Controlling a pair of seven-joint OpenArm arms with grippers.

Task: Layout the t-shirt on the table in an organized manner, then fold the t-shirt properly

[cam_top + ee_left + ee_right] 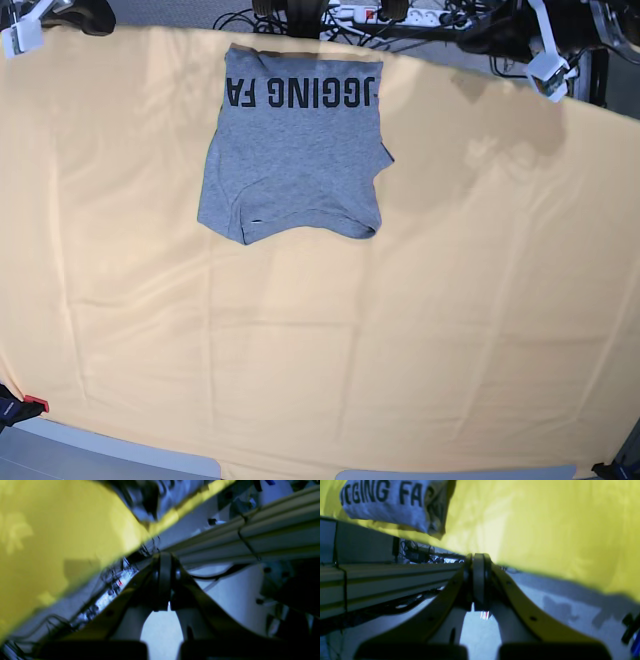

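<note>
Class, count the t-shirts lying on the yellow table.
1. The t-shirt, folded, lies at the far edge of the table, left of centre in the base view. None seems hidden.

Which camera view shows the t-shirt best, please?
The base view: the whole folded t-shirt lies near the table's far edge, lettering visible. The right wrist view shows only the lettered end; the left wrist view shows only a blurred grey patch.

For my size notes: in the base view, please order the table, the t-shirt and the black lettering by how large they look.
1. Table, fills nearly the whole view.
2. T-shirt, a folded grey block near the far edge.
3. Lettering, one band across the shirt's far end.
</note>
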